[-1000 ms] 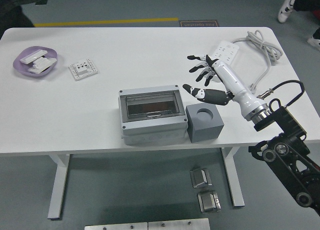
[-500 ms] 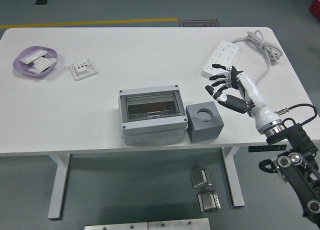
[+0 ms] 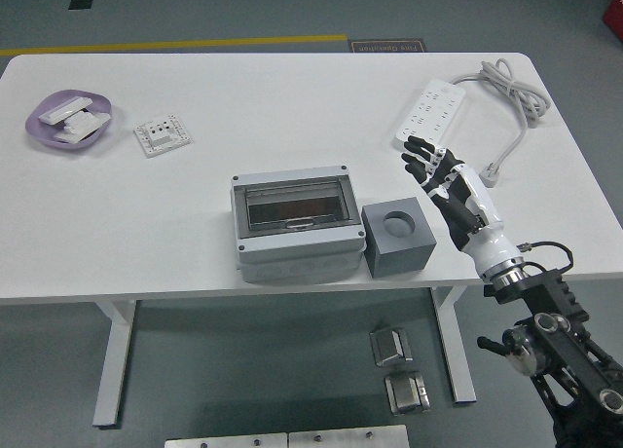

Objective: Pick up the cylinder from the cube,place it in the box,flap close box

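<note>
White table (image 3: pixel 243 97) on grey-green floor (image 3: pixel 214 370)

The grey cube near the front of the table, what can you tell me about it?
The grey cube is a matte, solid-looking block with a round hole in its top face; the hole looks dark and no cylinder shows in it. It sits upright on the white table near the front edge, close against the right side of the grey box. The right hand hovers apart from it, fingers spread.

Sitting on the counter (image 3: pixel 243 88) are one box (image 3: pixel 295 223), one cube (image 3: pixel 398 237), one power strip (image 3: pixel 430 110), one purple dish (image 3: pixel 66 121) and one white switch plate (image 3: pixel 162 134).
</note>
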